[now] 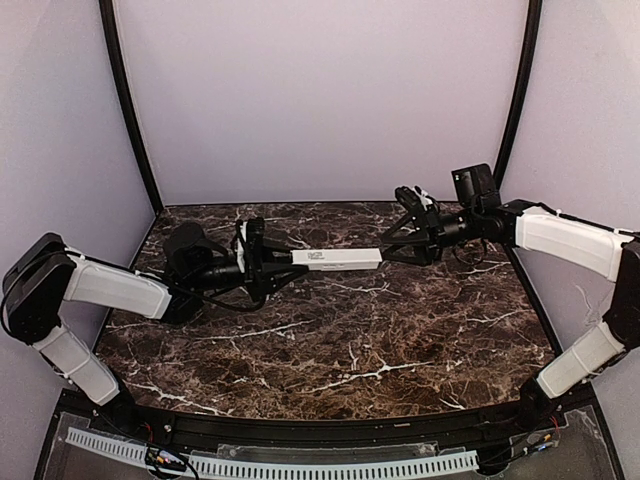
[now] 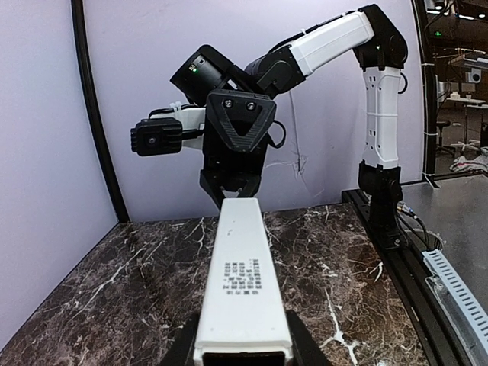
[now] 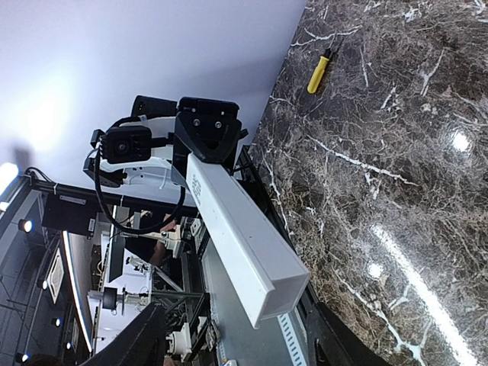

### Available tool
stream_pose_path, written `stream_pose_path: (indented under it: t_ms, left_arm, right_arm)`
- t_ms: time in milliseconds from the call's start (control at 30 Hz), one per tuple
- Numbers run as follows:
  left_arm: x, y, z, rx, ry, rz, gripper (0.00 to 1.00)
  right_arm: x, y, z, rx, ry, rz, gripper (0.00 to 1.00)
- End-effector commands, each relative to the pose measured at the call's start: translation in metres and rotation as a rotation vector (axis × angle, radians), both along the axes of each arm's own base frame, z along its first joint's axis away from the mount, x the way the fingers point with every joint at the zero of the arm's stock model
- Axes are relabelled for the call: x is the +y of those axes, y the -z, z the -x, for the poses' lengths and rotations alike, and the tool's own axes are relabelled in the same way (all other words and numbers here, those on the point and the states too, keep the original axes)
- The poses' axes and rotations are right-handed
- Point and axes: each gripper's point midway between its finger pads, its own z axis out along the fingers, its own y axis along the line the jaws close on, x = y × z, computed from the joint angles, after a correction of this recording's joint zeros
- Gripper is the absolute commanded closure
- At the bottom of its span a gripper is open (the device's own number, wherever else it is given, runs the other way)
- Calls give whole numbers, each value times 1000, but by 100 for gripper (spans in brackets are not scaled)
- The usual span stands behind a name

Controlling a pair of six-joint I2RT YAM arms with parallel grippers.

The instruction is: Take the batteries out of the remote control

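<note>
The remote control (image 1: 335, 258) is a slim white bar held level in the air above the marble table. My left gripper (image 1: 282, 262) is shut on its left end. In the left wrist view the dark fingers (image 2: 305, 347) press both sides of the remote control (image 2: 240, 274), whose face shows a small printed mark. My right gripper (image 1: 395, 248) is at the right end. In the right wrist view its fingers (image 3: 133, 339) stand wide apart, with gaps on each side of the remote control's flat end (image 3: 278, 293). No batteries show.
A small yellow-handled tool (image 3: 319, 74) lies on the marble table (image 1: 330, 350) in the right wrist view. Pale walls close in the back and sides. A black rail (image 1: 300, 435) runs along the near edge.
</note>
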Motion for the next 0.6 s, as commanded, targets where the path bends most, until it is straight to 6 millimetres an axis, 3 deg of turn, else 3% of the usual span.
stream_pose_path:
  t_ms: [0, 567]
  left_arm:
    - [-2, -13, -1, -44, 5, 22, 100]
    - [-10, -11, -9, -44, 16, 28, 100]
  right_arm:
    - [-3, 7, -4, 1, 7, 4, 40]
    - [-1, 8, -6, 16, -1, -4, 54]
